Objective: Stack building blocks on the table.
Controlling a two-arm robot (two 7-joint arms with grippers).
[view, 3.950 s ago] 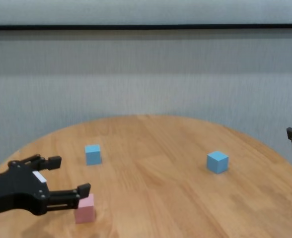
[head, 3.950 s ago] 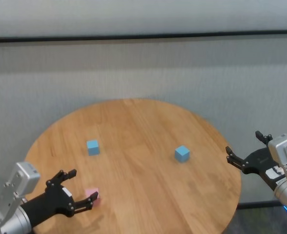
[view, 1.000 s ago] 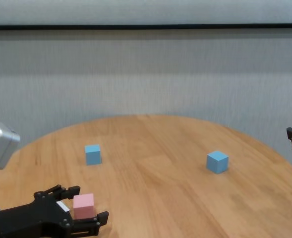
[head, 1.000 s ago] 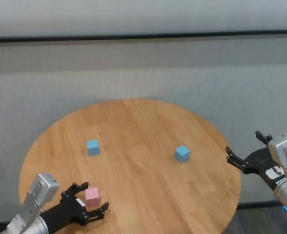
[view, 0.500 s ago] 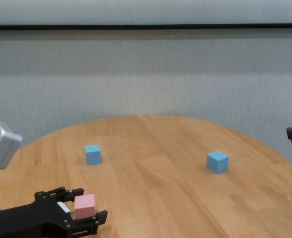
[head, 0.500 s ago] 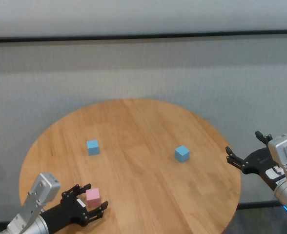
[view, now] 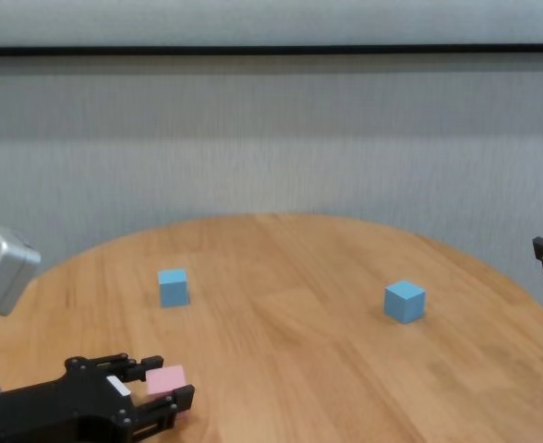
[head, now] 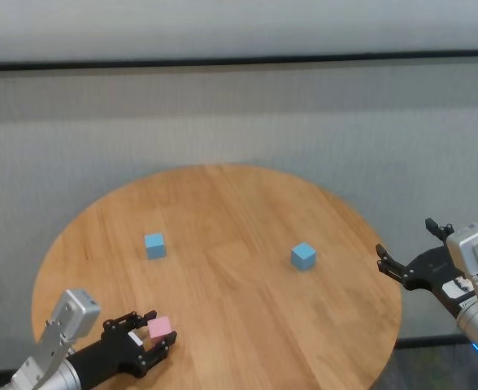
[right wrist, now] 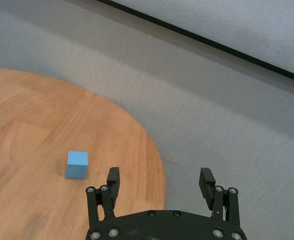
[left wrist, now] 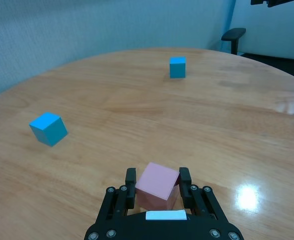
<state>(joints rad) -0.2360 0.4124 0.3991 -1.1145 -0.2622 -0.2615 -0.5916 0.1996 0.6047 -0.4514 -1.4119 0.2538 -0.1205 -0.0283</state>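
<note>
My left gripper (head: 154,340) is shut on the pale pink block (head: 159,327) near the table's front left edge. The block sits tilted between the fingers in the left wrist view (left wrist: 158,182) and in the chest view (view: 165,379). One light blue block (head: 154,245) stands at the left of the round wooden table (head: 239,211). The other light blue block (head: 303,256) stands at the right. My right gripper (head: 406,240) is open and empty, off the table's right edge; its wrist view shows its jaws wide apart (right wrist: 159,177) near that block (right wrist: 77,164).
A grey wall (head: 239,114) rises behind the table. A dark office chair (left wrist: 234,35) stands beyond the table's far side in the left wrist view. Bare wood lies between the two blue blocks.
My left gripper moved around the pink block and its fingers closed on it. The block now sits tilted in the grip. The right arm and the blue blocks have not moved.
</note>
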